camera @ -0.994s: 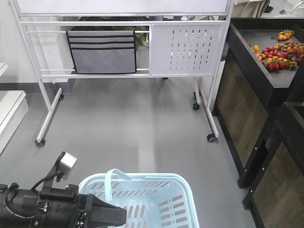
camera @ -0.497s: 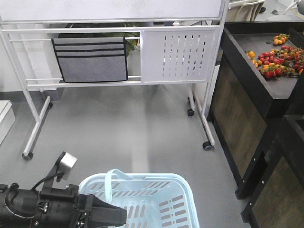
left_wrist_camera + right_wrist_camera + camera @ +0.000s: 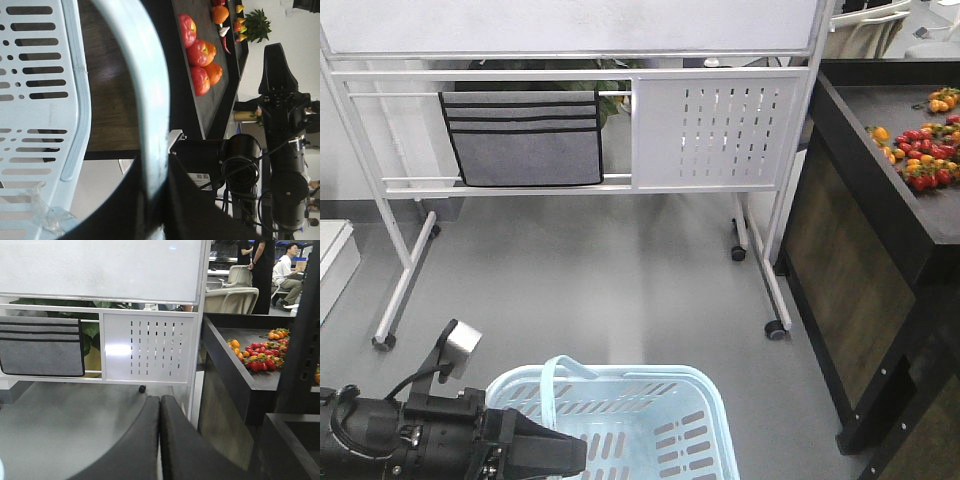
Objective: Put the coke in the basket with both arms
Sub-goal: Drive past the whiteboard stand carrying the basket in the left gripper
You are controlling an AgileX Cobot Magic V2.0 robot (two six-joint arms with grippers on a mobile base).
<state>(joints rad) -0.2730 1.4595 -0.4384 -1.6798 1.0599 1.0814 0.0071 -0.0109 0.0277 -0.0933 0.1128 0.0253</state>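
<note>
left end effector [image 3: 159,180] pinching handle [image 3: 145,75] of basket [image 3: 640,373] | right end effector [image 3: 159,402] pressed together, empty | whiteboard stand [image 3: 710,130] beyond basket | desk [image 3: 855,115] with tomatoes [image 3: 925,165] right of basket | coke: position cannot tell

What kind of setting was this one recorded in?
Probably a mock grocery shop set up inside an office or lab. A dark display shelf holds tomatoes, and there is a shopping basket. Behind them are a rolling whiteboard and people by office chairs.
</note>
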